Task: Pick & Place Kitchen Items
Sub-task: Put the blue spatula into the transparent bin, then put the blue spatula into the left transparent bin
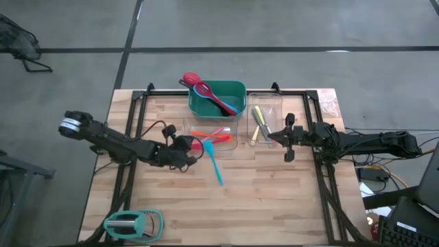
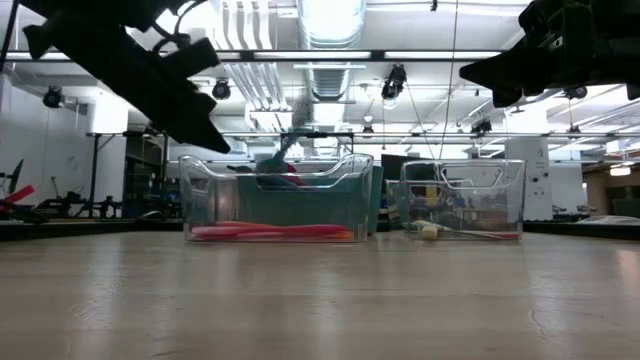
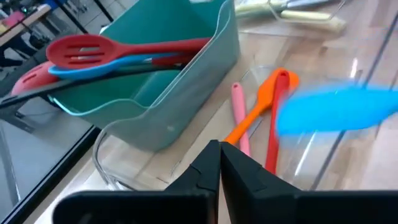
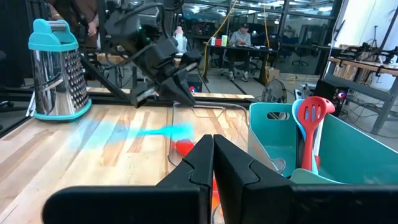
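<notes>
Two arms, three bins, one loose utensil: we list them as they lie in the high view.

Left gripper [image 1: 194, 152]: left of centre, fingers pressed together on nothing, tips beside the near left corner of the clear bin [image 1: 233, 143]. Its own wrist view shows the two dark fingertips [image 3: 219, 163] meeting with no handle between them.

Blue spatula [image 1: 213, 163]: the loose item. We see it in mid-air above the bare wood at centre frame, just right of the left gripper, long axis running from upper left to lower right, one end at the bin's near edge, the other pointing toward the bottom of the frame. It shows blurred in both wrist views, so we can tell that it is moving.

Right gripper [image 1: 272, 138]: right of centre, fingers together, empty, beside the second clear bin [image 1: 274, 96], which holds yellow utensils [image 1: 258, 118].

Clear bin contents: orange spatula [image 3: 264, 102], pink [image 3: 239, 115] and red handles.

Green bin [image 1: 237, 88]: top centre, holding a red slotted turner [image 3: 84, 48] and a blue spoon [image 3: 118, 62].

Mint-green grater [image 1: 132, 224]: lower left, apart from everything.

We judge the left gripper far nearer the spatula; it would need to part its fingers, swing slightly right and close across the handle.
</notes>
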Controlling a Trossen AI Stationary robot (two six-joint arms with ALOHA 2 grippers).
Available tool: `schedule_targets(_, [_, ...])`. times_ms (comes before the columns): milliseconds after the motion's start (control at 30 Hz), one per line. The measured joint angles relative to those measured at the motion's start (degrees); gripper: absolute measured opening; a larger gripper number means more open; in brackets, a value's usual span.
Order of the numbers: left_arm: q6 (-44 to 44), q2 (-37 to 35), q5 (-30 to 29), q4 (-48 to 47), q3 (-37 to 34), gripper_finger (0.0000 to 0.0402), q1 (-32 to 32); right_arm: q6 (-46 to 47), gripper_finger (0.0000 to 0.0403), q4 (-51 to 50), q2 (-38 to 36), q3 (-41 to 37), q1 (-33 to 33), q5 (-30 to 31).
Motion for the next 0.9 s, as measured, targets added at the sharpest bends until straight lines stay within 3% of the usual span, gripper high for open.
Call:
schedule_targets(167, [-1.9, 0.5, 5.9, -0.1, 0.0, 0.0004, 3.0, 0.0, 0.0008, 0.0, 0.0, 0.0, 0.0, 0.0])
schedule_targets(300, [-4.7, 0.6, 5.6, -0.1, 0.0, 0.0011, 4.1, 0.0, 0.0008, 0.0, 0.0, 0.0, 0.0, 0.0])
schedule_targets(467, [-1.6, 0.6, 5.8, 0.1, 0.5, 0.0016, 3.5, 0.0, 0.0008, 0.0, 0.0, 0.0, 0.0, 0.0])
schedule_targets(567, [1.6, 0.6, 8.9, 0.2, 1.2, 0.0015, 2.6, 0.0, 0.0008, 0.0, 0.0, 0.0, 0.0, 0.0])
schedule_targets(667, [5.3, 0.6, 17.4, 2.5, 1.5, 0.0018, 1.8, 0.0, 0.0008, 0.0, 0.0, 0.0, 0.0, 0.0])
schedule_targets(800, [8.3, 1.1, 35.0, 7.0, 1.4, 0.0031, 1.1, 0.0, 0.0008, 0.0, 0.0, 0.0, 0.0, 0.0])
schedule_targets(900, [7.5, 1.8, 41.6, 7.2, 1.3, 0.0051, 0.5, 0.0, 0.0008, 0.0, 0.0, 0.0, 0.0, 0.0])
